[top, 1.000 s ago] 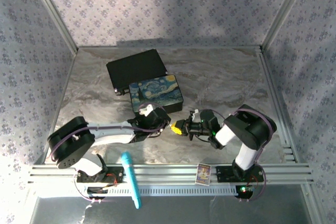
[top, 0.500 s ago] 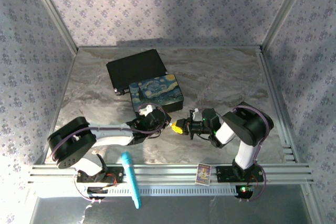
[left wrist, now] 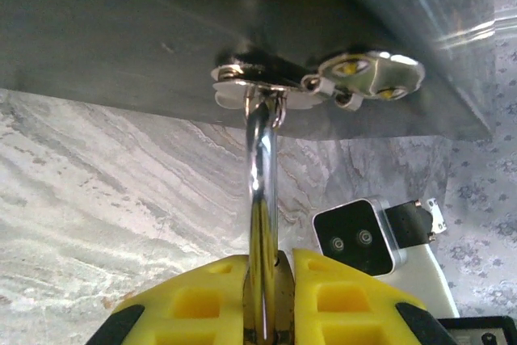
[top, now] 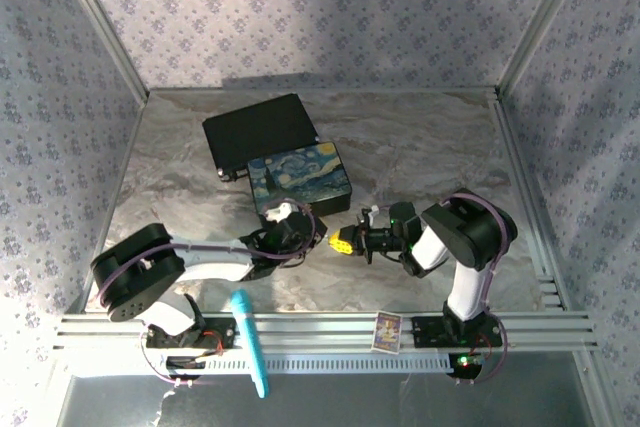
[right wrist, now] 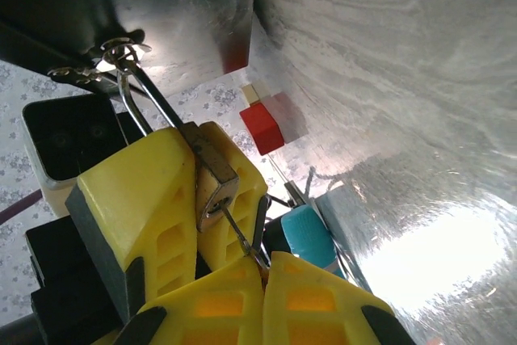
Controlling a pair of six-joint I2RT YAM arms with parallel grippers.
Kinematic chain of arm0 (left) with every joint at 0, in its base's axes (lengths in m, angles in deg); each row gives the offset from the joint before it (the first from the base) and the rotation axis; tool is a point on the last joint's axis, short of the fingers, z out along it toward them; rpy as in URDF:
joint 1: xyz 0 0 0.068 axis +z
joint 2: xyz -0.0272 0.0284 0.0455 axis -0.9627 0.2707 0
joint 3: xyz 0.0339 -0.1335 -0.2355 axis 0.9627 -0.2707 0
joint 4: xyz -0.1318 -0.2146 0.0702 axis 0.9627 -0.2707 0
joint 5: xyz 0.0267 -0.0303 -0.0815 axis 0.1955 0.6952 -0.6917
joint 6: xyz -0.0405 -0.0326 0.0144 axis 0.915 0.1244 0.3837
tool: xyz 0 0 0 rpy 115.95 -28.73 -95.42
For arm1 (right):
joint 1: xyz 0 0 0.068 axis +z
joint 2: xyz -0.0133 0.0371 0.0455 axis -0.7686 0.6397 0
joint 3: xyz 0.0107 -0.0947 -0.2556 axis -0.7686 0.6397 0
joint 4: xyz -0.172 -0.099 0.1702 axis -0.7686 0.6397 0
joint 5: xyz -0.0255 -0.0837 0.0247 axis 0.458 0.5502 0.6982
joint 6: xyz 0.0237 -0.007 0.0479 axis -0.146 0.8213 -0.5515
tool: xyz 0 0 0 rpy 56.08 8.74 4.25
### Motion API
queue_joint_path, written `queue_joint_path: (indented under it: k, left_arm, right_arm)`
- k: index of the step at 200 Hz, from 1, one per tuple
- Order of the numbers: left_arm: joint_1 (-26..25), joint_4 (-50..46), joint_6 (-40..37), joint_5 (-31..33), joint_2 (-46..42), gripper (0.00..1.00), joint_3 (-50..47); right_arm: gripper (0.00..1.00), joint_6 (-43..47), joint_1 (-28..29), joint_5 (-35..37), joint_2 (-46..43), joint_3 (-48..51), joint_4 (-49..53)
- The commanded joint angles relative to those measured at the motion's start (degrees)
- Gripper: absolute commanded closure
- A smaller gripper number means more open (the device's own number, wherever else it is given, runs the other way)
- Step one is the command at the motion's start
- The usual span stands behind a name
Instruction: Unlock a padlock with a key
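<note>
Now the left gripper [left wrist: 271,272] is clamped tight on the padlock [right wrist: 212,187], which hangs from the box [top: 298,179] latch [left wrist: 266,86]. The right gripper [right wrist: 262,278] pinches the key [right wrist: 237,236] at its base. Twist gently, holding the padlock steady.

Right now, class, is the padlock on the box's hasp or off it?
On: the padlock, clamped by the left gripper, has its shackle looped through the hasp.

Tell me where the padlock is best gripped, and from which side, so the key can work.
Pinch the padlock across its body, side-on, as the left gripper does. It hangs by its thin shackle from the hasp and would likely swing; clamping the flat faces steadies it and leaves the end opposite the shackle open to the key in the right gripper.
</note>
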Motion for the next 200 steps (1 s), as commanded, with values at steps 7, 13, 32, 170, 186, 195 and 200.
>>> queue_joint_path:
  k: [7, 13, 32, 170, 186, 195, 200]
  left_arm:
    - [-4.33, 8.02, -3.18, -11.04, -0.31, 1.00, 1.94]
    - [-4.45, 8.79, -3.11, -11.10, -0.06, 1.00, 1.90]
    - [-4.67, 10.47, -2.72, -10.75, 0.36, 1.00, 1.24]
    - [-5.12, 15.14, -2.13, -10.92, -2.02, 1.00, -0.48]
    - [-5.23, 12.66, -2.76, -11.01, -1.97, 1.00, 0.42]
    - [-5.38, 12.18, -2.68, -10.82, -1.87, 1.00, 0.41]
    - [-5.46, 11.99, -2.56, -10.75, -1.71, 1.00, 0.26]
  right_arm:
    - [1.00, -0.35, 0.12, 3.20, 1.19, -4.72, -4.60]
    - [1.00, -0.52, 0.23, 3.30, 1.24, -4.95, -4.53]
    - [1.00, -0.54, -0.16, 3.26, 1.03, -4.99, -4.53]
    - [1.00, 2.38, 1.40, 4.65, 6.29, -6.73, -4.57]
    - [1.00, 2.29, 1.40, 5.22, 5.29, -6.73, -4.46]
    - [1.00, 2.10, 1.44, 5.53, 4.52, -7.05, -4.51]
    - [1.00, 2.11, 1.80, 5.88, 4.00, -7.32, -4.26]
